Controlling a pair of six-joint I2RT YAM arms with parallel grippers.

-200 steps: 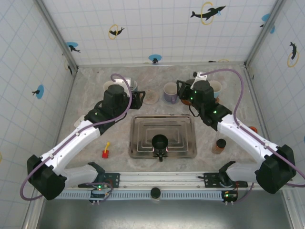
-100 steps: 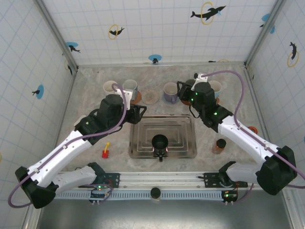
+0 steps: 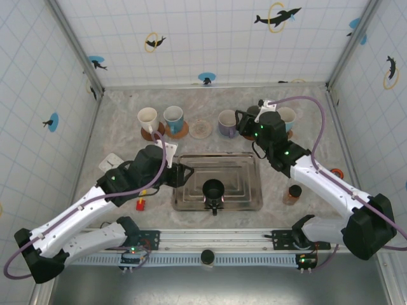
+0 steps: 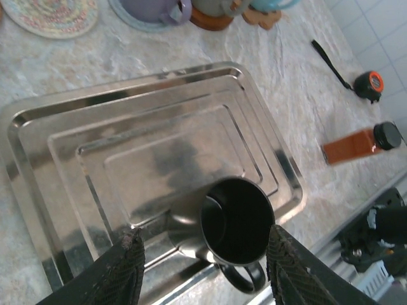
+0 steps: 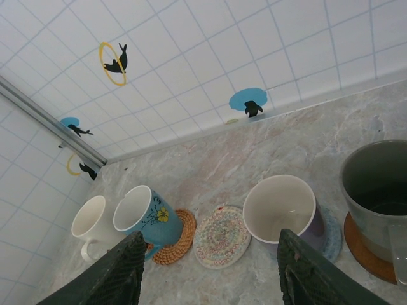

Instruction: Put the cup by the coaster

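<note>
Top external: the black cup (image 3: pixel 213 189) stands at the near edge of the tray (image 3: pixel 245 166), its handle toward the arms. The empty coaster (image 3: pixel 201 129) lies beyond the tray, between a blue cup (image 3: pixel 173 117) and a purple cup (image 3: pixel 227 122), with a strip of bare worktop between it and the tray's far rim. The left jaws hang over the tray's left rim, short of the black cup. The right jaws sit just right of the purple cup.

Left wrist: the left jaws are spread, with the black cup below and between them and a gap on the left side only. A bottle (image 4: pixel 356 145) sits on the worktop right of the tray.

Right wrist: the right jaws are spread and pinch nothing. The coaster lies below them. The blue cup's wicker mat (image 5: pixel 173 240) is just beside the coaster's left edge, and the purple cup is near its right.
</note>
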